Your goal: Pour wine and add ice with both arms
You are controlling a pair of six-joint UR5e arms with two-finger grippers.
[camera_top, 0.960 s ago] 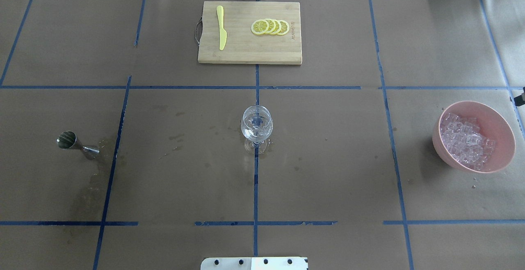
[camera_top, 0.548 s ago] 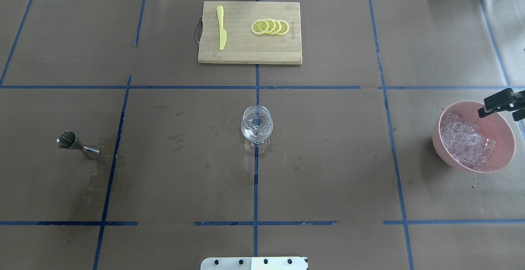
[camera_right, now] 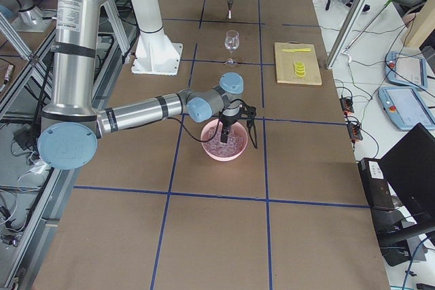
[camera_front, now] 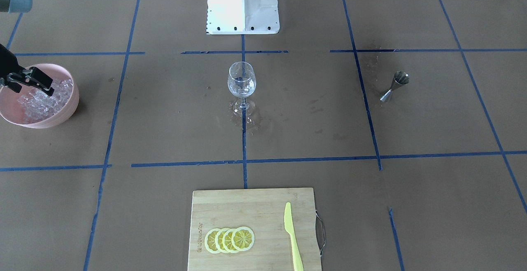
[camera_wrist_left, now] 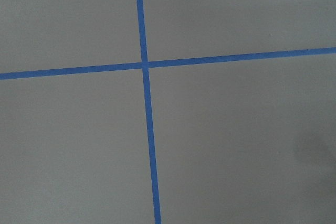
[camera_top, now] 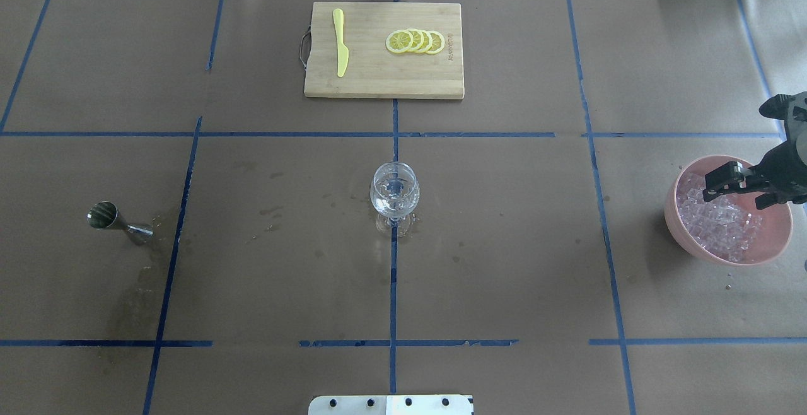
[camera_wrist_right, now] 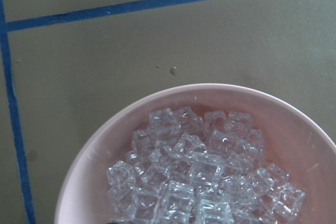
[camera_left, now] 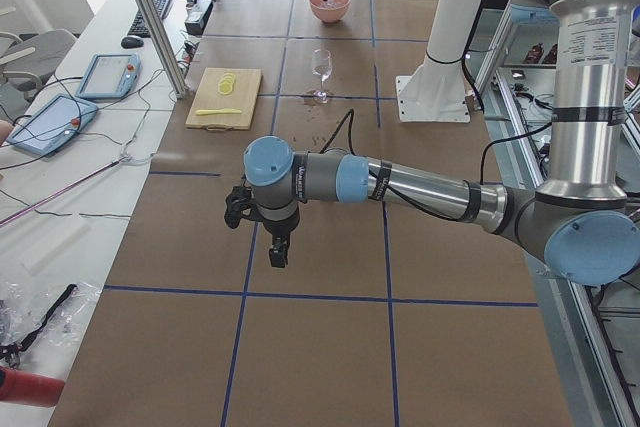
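Directly under the right gripper (camera_top: 741,193): ice (camera_top: 719,226), heaped in the pink bowl (camera_top: 778,232) near the right end of the table (camera_top: 504,245). Hangs over the bowl's far half, jaws apart, clamping nothing. Cannot tell whether either fingertip touches a cube.

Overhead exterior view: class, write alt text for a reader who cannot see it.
The right gripper, open, hangs over a pink bowl of ice at the right edge of a brown table. An upright wine glass stands at the centre and a metal jigger on the left. At the far side, a wooden cutting board holds lemon slices and a yellow knife.
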